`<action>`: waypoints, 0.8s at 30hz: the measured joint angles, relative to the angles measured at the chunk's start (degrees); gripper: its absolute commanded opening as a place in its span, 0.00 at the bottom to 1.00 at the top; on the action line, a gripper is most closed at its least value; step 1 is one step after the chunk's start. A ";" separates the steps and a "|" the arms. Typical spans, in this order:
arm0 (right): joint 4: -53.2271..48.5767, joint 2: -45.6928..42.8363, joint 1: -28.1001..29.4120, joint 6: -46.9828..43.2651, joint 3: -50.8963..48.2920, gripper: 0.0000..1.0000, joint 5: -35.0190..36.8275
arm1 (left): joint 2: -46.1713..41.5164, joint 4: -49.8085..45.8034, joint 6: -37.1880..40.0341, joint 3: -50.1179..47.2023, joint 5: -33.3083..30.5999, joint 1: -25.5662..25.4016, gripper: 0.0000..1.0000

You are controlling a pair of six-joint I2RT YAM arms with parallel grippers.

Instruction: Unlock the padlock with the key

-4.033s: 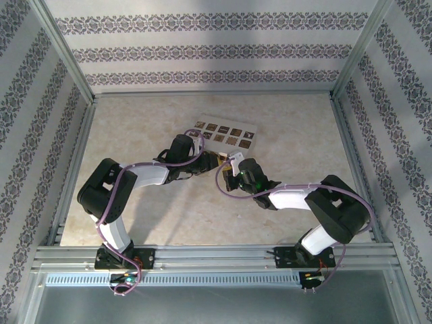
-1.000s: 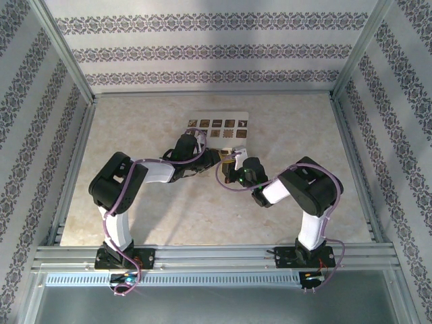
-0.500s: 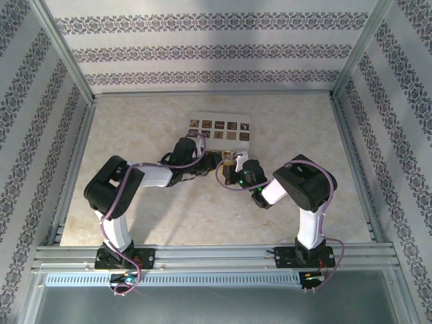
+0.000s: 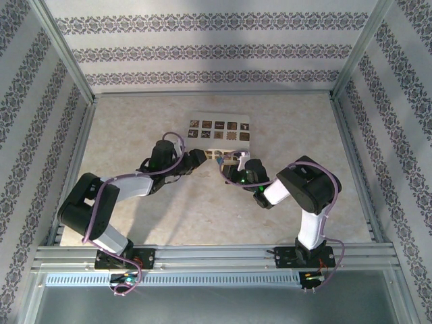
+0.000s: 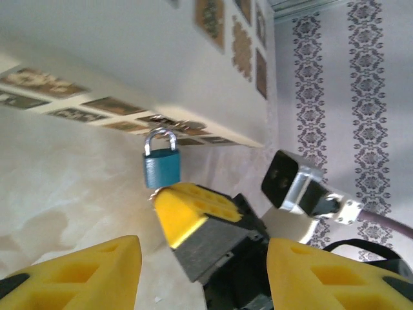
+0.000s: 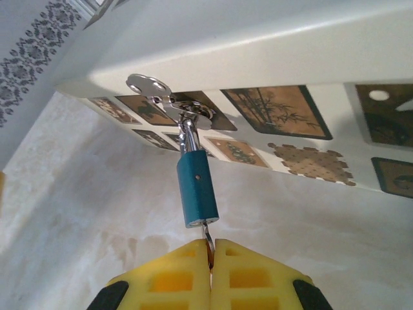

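My right gripper (image 6: 210, 253) is pinched tight on the key (image 6: 207, 232), whose blade sits in the bottom of the blue padlock (image 6: 197, 190). My left gripper (image 5: 203, 258) hangs near it, jaws apart, holding nothing. The padlock stands up off the key above the table (image 6: 84, 194), with its shackle (image 5: 160, 137) through the metal hasp on the white picture box (image 6: 284, 110). Both shackle legs look seated, so I judge the key is in but the lock not sprung. The turn and the pull remain.
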 measured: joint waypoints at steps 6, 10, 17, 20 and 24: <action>-0.57 -0.09 0.00 4.68 0.37 0.00 -2.16 | 1.84 7.39 -4.57 -3.15 0.00 0.00 0.49; -1.49 -0.09 0.00 7.82 1.22 0.00 -3.02 | 5.62 14.10 -8.41 -5.09 -0.02 0.00 0.48; -2.01 -0.20 0.00 11.47 2.08 0.00 -3.76 | 13.29 24.92 -13.88 -5.64 -0.02 0.00 0.46; -2.45 -0.79 0.00 12.66 2.08 0.00 -3.87 | 15.28 28.28 -15.15 -5.64 -0.02 -0.04 0.45; -3.26 -1.49 0.00 14.27 2.08 0.00 -3.87 | 17.57 32.06 -16.39 -5.60 -0.02 -0.04 0.43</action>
